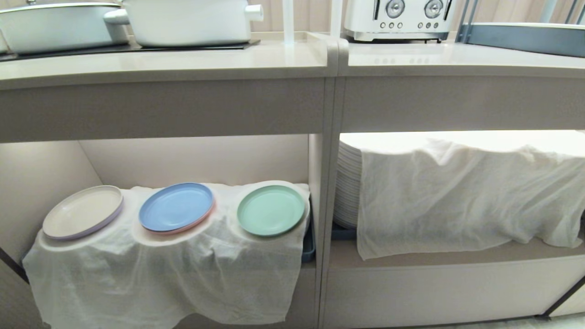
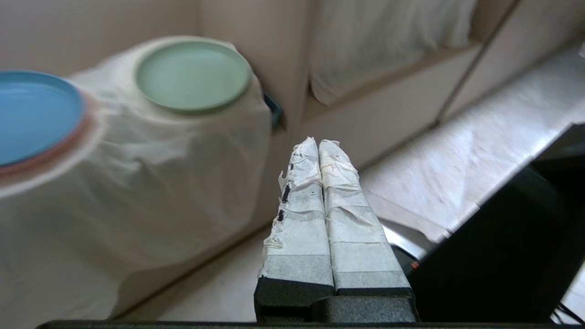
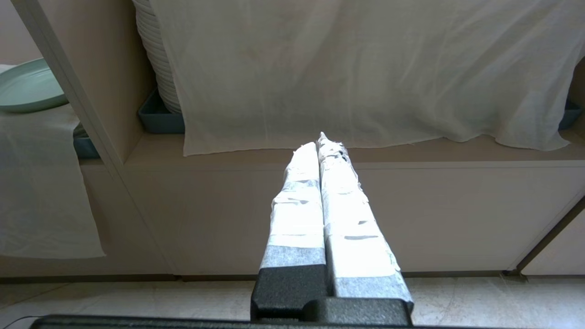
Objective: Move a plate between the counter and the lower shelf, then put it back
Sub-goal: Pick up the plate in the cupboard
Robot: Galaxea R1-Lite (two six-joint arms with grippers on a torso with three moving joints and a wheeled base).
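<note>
Head view: lower shelf (image 1: 55,164), cloth-draped, holds three plates in a row, beige-grey plate (image 1: 83,212), blue plate (image 1: 176,207), mint-green plate (image 1: 270,210) nearest the divider. Neighbouring compartment: white plate stack (image 1: 348,185) in a blue tray. No legible writing. My left gripper (image 2: 318,145) is closed, empty, short of the plate; right gripper (image 3: 321,141) likewise closed.

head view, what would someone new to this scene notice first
Three coloured plates sit in a row on the white cloth draped over the lower shelf: a beige-grey plate on the left, a blue plate in the middle and the mint-green plate on the right. Beside them, the wider compartment holds a white plate stack half hidden under another cloth. White pots and a toaster stand on the counter above.
</note>
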